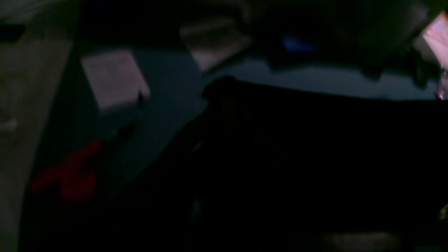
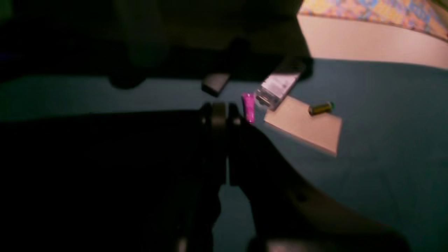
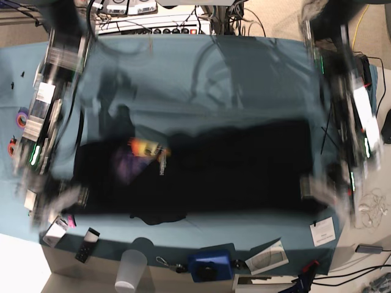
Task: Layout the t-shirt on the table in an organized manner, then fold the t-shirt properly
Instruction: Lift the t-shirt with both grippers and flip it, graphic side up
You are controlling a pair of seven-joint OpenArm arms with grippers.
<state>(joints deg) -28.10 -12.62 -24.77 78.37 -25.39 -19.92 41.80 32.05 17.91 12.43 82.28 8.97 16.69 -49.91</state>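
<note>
Fingers, right gripper (image 2: 224,147): closed together on a dark fold of the t-shirt (image 3: 201,168), only a thin slit showing between them in the right wrist view. Fingers, left gripper (image 3: 317,186): closed, though the left wrist view is very dark and the base view is smeared by motion blur. Item, t-shirt: black, stretched wide across the table (image 3: 201,73), lying between the two arms, its orange and purple print (image 3: 139,152) toward the right arm's side, a lump of loose cloth at the near edge. Item, table: teal covering; pink tube (image 2: 249,106), tan card (image 2: 308,127) and small battery (image 2: 321,108) lie just beyond the right gripper. Step judged in hand: spreading the cloth flat. Handling notes: keep both ends at even height and even tension, lower slowly so the hem lands straight, steer clear of the small objects, release only when the cloth rests flat.
</note>
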